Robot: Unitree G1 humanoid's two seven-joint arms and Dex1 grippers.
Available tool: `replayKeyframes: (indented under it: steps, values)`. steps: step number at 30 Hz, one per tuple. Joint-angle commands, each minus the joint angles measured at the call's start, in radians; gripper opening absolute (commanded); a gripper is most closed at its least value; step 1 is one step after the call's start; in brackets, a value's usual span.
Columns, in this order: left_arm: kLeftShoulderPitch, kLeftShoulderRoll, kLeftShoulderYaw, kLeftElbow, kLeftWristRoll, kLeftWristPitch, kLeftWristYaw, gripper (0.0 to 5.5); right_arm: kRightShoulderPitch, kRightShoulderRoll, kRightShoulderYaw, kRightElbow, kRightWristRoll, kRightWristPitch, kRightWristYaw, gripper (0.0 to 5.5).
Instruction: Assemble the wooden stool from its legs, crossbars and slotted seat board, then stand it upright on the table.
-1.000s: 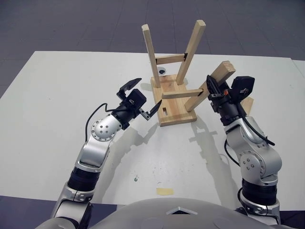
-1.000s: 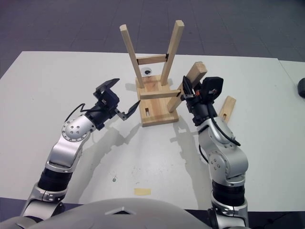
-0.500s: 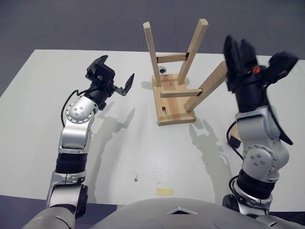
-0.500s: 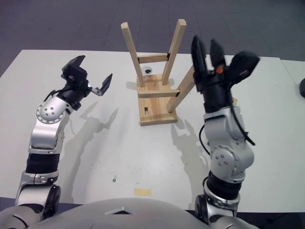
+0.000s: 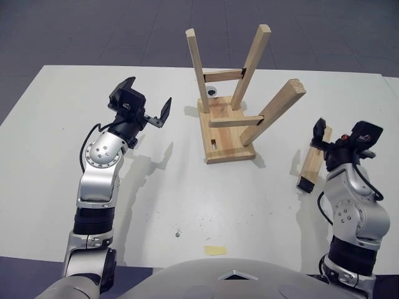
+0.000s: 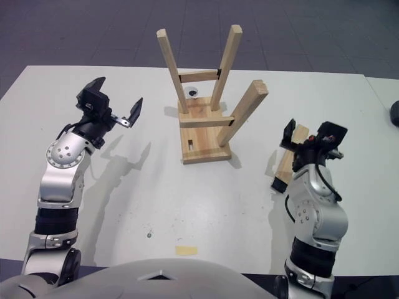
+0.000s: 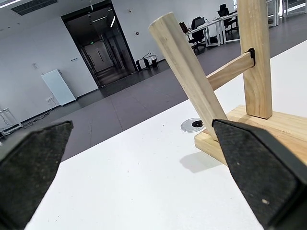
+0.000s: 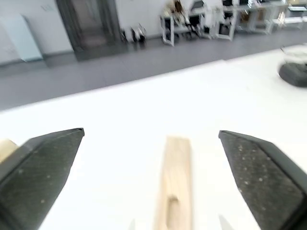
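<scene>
Left end effector [image 5: 147, 104] spread wide, empty, right end effector [image 5: 341, 136] spread wide over loose leg [image 5: 310, 163]

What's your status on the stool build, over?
Left gripper open, clear of stool. Right gripper open over loose leg. Stool upside down, three legs fitted. Nothing blocking the leg.
</scene>
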Motion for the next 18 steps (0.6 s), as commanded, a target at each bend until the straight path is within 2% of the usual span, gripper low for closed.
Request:
replayKeyframes:
  steps: [1,5,13,18]
  values:
    - [0.027,0.023,-0.009,-0.016,-0.003,0.024,-0.026,5.4,0.046,0.076,-0.01,0.053,-0.002,0.039,-0.024,5.38]
    - [0.021,0.023,-0.005,-0.013,-0.011,0.036,-0.031,5.4,0.069,0.103,-0.016,0.08,0.006,0.114,-0.02,5.38]
    - [0.034,0.018,-0.02,-0.019,0.001,0.032,-0.029,5.4,0.046,0.055,0.022,0.066,-0.072,0.128,0.029,3.99]
    - [0.033,0.018,-0.03,-0.014,0.012,0.025,-0.026,5.4,0.034,0.073,0.018,0.062,-0.089,0.138,0.039,3.25]
